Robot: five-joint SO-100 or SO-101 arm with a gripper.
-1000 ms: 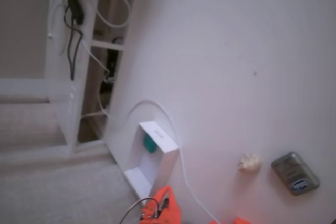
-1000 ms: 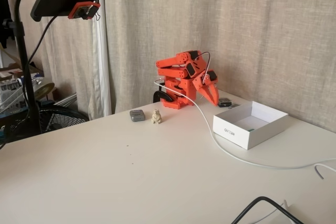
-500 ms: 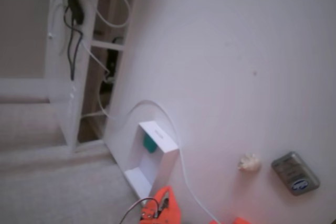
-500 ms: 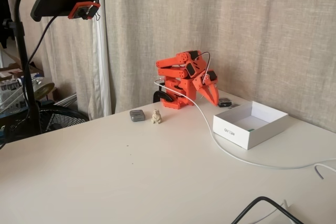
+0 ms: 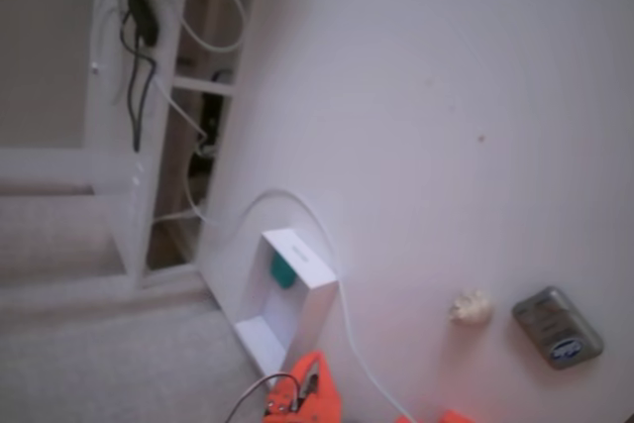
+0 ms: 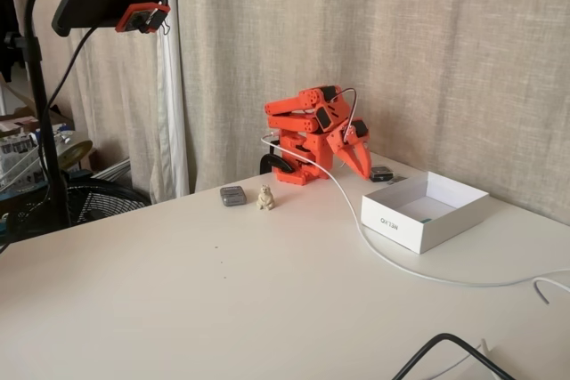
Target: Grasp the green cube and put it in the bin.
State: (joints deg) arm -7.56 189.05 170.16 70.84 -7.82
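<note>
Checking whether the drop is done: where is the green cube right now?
The green cube lies inside the white bin, low and left of centre in a fixed view, against the bin's far end from the folded orange arm.

The green cube (image 5: 283, 270) lies inside the bin (image 5: 315, 266), against its upper end, low and left of centre in a fixed view. The bin (image 6: 398, 222), a shallow open white box, sits right of centre on the worktop (image 6: 223, 291), a sliver of teal showing inside.

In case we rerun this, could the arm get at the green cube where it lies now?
Probably yes: the green cube lies inside the open-topped bin, beside the folded arm, nothing covering it.
</note>
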